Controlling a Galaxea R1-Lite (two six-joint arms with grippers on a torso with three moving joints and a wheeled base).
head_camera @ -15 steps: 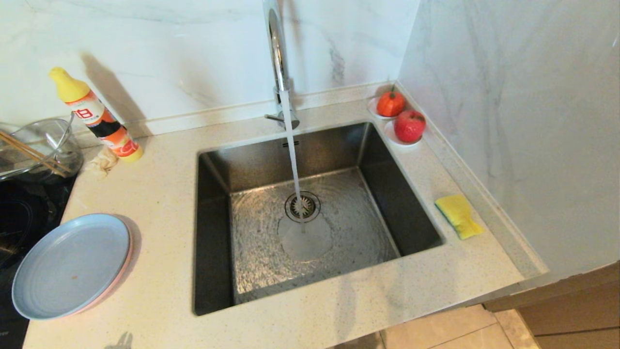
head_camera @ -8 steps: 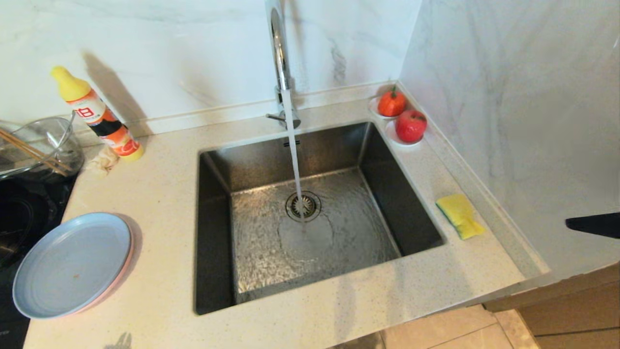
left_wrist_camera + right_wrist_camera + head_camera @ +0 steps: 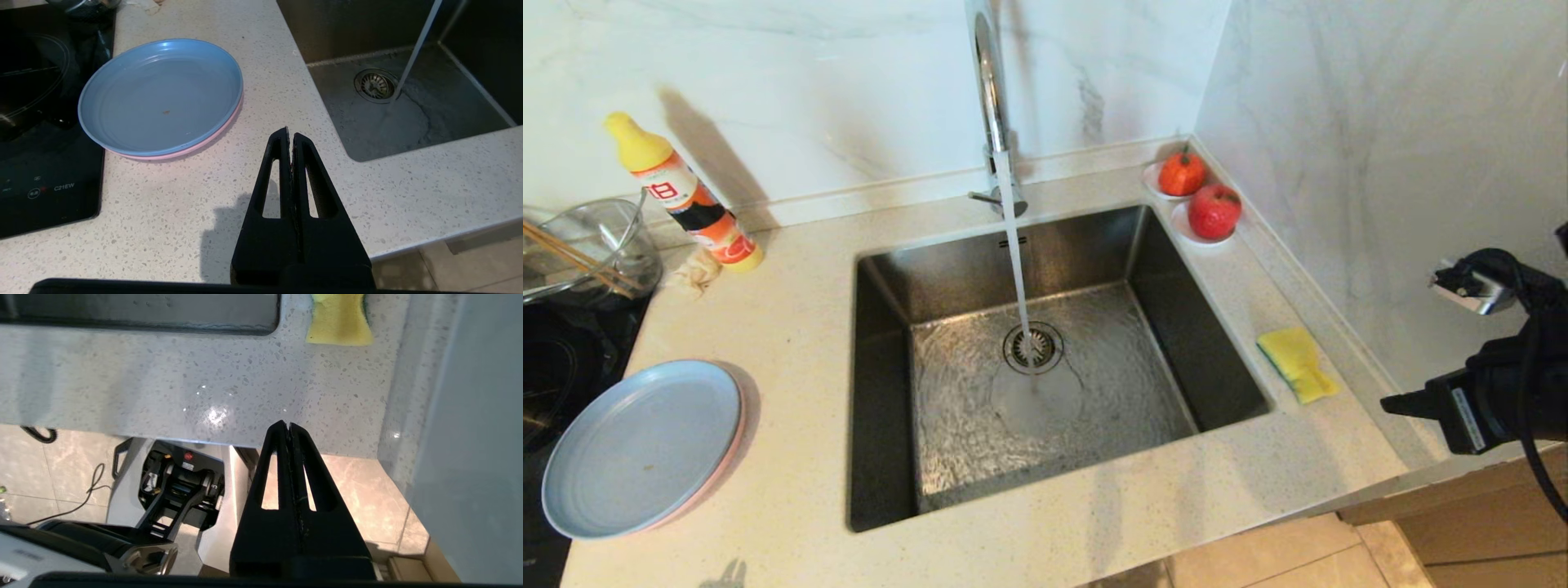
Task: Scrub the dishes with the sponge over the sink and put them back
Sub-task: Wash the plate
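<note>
The light blue plate (image 3: 641,447) is stacked on the pink plate (image 3: 734,453) on the counter left of the sink (image 3: 1086,245); both also show in the left wrist view, blue plate (image 3: 159,94) over pink plate (image 3: 196,148). Water runs from the faucet (image 3: 990,90) into the basin. On the counter right of the sink lies the yellow sponge (image 3: 1297,363), also seen as the sponge (image 3: 338,320). My right gripper (image 3: 1387,403) hangs shut and empty off the counter's right end, short of the sponge; its tips (image 3: 286,425) point at the counter edge. My left gripper (image 3: 289,132) stays shut and empty above the front counter, near the plates.
A detergent bottle (image 3: 682,196), a crumpled rag (image 3: 696,273) and a glass bowl with chopsticks (image 3: 584,249) stand at the back left, above a black cooktop (image 3: 547,367). Two red fruits on saucers (image 3: 1214,211) sit in the back right corner. A marble side wall (image 3: 1380,163) runs close behind the sponge.
My right arm has come into the head view from the right edge and reached toward the counter's right end. The plates, the sponge and the left gripper have not moved.
</note>
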